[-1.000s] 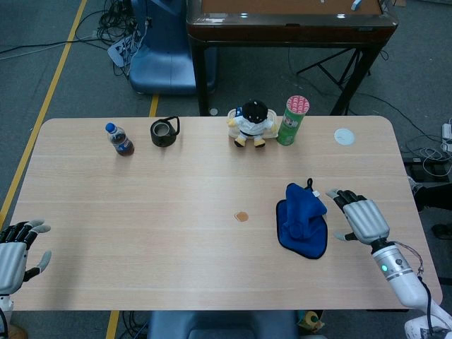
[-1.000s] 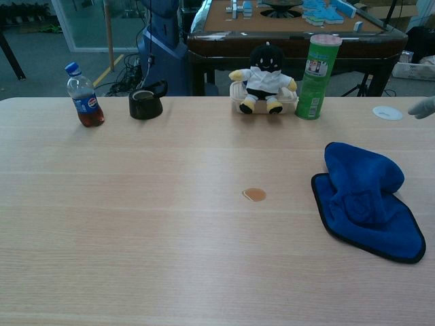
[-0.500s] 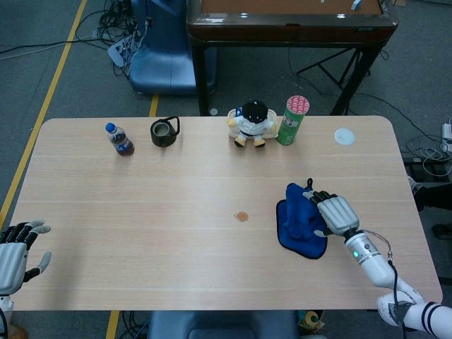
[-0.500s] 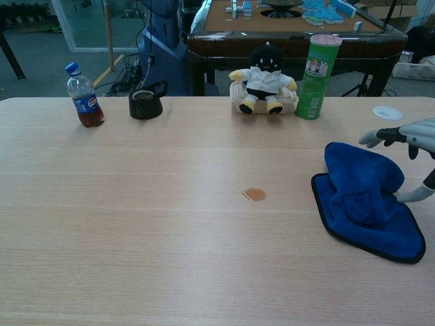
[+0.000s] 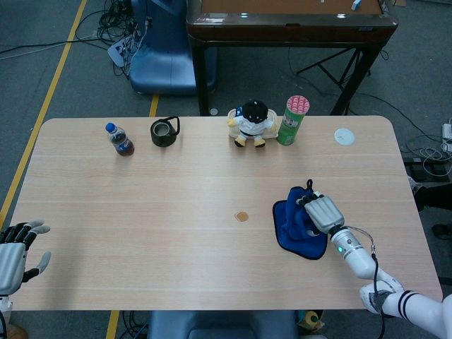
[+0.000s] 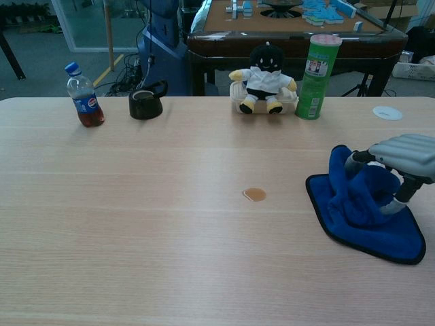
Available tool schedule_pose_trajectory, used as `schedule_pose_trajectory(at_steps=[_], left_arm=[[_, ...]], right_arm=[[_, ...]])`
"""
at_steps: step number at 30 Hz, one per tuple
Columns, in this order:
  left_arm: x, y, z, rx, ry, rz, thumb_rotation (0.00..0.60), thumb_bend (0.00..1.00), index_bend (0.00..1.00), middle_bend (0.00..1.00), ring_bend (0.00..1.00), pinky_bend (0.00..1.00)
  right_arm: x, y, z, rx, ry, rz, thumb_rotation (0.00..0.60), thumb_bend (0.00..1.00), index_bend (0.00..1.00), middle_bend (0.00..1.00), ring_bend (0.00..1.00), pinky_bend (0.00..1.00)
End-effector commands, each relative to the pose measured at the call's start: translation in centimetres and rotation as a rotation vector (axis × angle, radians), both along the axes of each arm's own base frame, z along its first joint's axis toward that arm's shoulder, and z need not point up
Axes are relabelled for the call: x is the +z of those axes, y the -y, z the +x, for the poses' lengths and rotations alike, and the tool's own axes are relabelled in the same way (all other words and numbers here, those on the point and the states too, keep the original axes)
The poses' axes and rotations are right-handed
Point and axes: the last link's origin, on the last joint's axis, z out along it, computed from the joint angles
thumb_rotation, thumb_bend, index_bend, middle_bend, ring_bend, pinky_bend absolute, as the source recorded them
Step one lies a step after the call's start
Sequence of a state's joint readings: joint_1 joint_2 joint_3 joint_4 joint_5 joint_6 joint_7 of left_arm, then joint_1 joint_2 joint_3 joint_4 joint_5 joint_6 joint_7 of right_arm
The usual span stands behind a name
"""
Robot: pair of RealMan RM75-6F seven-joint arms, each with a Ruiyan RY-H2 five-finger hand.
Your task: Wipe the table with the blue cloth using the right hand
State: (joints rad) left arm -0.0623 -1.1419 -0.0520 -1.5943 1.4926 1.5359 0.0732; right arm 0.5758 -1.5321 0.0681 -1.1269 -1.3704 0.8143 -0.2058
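The left hand [image 5: 14, 253] sits unmoved at the table's [image 5: 141, 233] near-left corner, holding nothing, fingers apart. Along the far edge stand a cola bottle [image 5: 120, 140], a black teapot [image 5: 164, 132], a plush doll [image 5: 252, 122] on a clear container, and a green snack canister [image 5: 292, 120], with a small white disc [image 5: 344, 136] further right. A brown spill spot [image 5: 241, 216] marks the middle of the table. To its right lies the blue cloth [image 5: 296, 232], bunched up and now nudged slightly toward the spot. The right hand [image 5: 322, 212], which hovered beside the cloth a second ago, has come over it; its fingers [image 6: 402, 146] curl down into the raised folds, gripping the cloth against the tabletop.
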Motion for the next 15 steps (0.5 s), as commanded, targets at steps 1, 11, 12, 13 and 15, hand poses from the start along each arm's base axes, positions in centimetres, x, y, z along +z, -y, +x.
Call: schedule_pose_trajectory(at_steps=[1,11,12,13,15], left_arm=[[0.1,0.1,0.0,0.003,0.002,0.002,0.6,0.29,0.32,0.24,0.19,0.17],[0.2,0.2,-0.1,0.011,0.001,0.0,0.6,0.29,0.32,0.24,0.19,0.17],[0.2,0.2,-0.1,0.01,0.001,-0.002,0.6,0.29,0.32,0.24,0.19,0.17],[0.2,0.2,-0.1,0.009,0.001,-0.001,0.6,0.29,0.32,0.24,0.19,0.17],[0.3,0.2,-0.1,0.008,0.001,0.001,0.6,0.29,0.32,0.24,0.19,0.17]], right_arm=[[0.0,0.3,0.4,0.016,0.034,-0.035,0.6,0.49,0.55,0.45,0.37,0.59],[1.9,1.9,3.2,0.05,0.166,-0.099,0.6,0.6,0.69,0.55,0.54,0.78],[2.1,2.2,3.9,0.053,0.186,-0.104,0.6,0.6,0.69,0.55,0.55,0.79],[2.3,2.5,4.4,0.059,0.199,-0.109,0.6,0.6,0.69,0.55,0.55,0.79],[2.6,3.1,5.6,0.081,0.218,-0.119,0.6,0.6,0.69,0.55,0.56,0.8]])
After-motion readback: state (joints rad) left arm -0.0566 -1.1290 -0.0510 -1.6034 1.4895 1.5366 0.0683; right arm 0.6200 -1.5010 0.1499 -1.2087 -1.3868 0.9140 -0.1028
